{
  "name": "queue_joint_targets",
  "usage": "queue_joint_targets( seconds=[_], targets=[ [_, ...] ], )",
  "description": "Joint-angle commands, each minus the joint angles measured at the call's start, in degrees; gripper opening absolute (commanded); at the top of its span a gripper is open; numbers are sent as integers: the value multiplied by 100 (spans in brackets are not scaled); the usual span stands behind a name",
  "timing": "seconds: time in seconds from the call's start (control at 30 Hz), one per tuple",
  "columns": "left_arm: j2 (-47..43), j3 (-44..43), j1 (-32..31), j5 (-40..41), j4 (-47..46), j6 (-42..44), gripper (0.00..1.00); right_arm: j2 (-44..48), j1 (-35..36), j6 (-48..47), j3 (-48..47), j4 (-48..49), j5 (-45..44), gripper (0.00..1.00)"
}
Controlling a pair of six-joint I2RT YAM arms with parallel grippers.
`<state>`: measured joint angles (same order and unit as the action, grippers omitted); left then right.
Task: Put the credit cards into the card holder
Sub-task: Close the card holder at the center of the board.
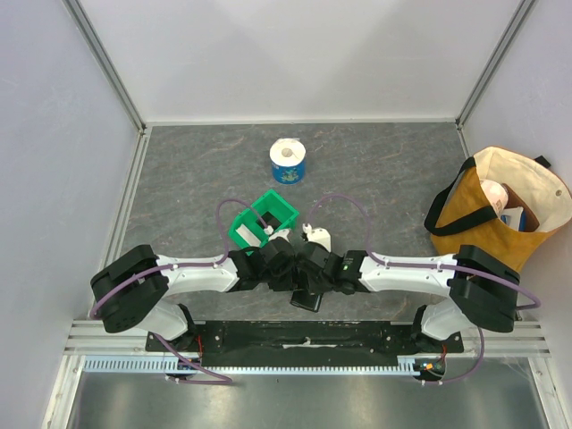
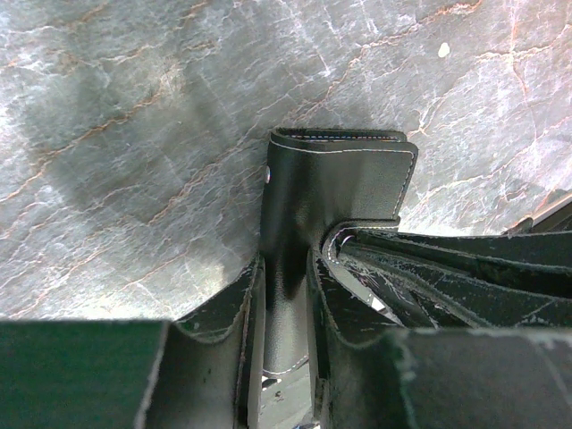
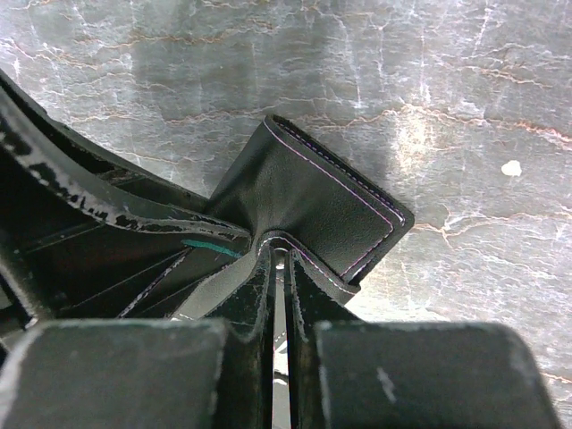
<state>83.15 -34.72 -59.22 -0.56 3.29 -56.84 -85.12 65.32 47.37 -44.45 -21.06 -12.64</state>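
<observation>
1. The wallet (image 1: 307, 299) sits at the near middle of the table (image 1: 375, 170), folded shut between the 2 grippers.
2. The left gripper (image 2: 286, 268) is clamped on 1 black flap of the wallet, its fingers pressed against both faces.
3. The right gripper (image 3: 279, 268) is clamped on another flap from the right side.
4. A green bin (image 1: 261, 223) stands just beyond the left gripper, a paper roll (image 1: 288, 161) farther back, and a tote bag (image 1: 500, 206) at the right.

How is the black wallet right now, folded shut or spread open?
Folded shut. The left gripper and right gripper each pinch one flap of the wallet, and its leaves lie folded together between them.
</observation>
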Motion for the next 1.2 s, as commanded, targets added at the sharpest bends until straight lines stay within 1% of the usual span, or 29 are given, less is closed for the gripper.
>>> queue_joint_targets(
  seconds=[0.0, 0.17, 0.23, 0.37, 0.6, 0.9, 1.17],
  targets=[
    [219, -53, -81, -94, -180, 129, 10, -725, 349, 254, 471, 75, 298, 6],
    [192, -17, -81, -23, -110, 59, 8, -375, 464, 544, 770, 321, 219, 4],
    [201, -35, -81, 20, -57, 24, 8, -41, 464, 545, 893, 549, 288, 5],
    [236, -79, -72, 38, 40, 6, 7, 320, 464, 483, 938, 761, 306, 5],
    [219, -96, -72, 38, 84, 6, 7, 268, 455, 483, 815, 857, 377, 5],
    [210, -96, -81, 38, 119, 15, 7, 751, 447, 562, 859, 823, 34, 4],
    [227, -114, -81, 29, 111, 24, 7, 743, 455, 571, 824, 761, -36, 5]
  ],
)
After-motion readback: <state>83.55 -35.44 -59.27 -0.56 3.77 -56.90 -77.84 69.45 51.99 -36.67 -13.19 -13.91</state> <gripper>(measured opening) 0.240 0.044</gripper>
